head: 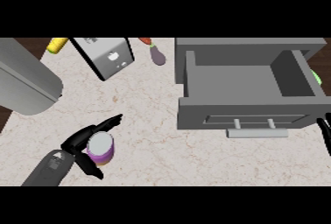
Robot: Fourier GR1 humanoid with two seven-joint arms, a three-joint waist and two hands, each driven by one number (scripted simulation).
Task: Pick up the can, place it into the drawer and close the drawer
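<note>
**Left hand closing on the can, drawer waiting open**

An open grey drawer (249,83) sits at right on the marble counter (161,153), ready to receive. At lower left, the left hand (81,142) curls around the upright purple can (101,148). Right hand's fingers (323,131) rest at the edge, apparently straight.

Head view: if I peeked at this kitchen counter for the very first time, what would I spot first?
You'd likely spot the big grey drawer first, pulled open at the right with nothing showing inside. Next comes the purple can with its silver top, low on the left, where the left hand curls round it. At the right edge, the right hand just peeks in beside the drawer's front.
</note>
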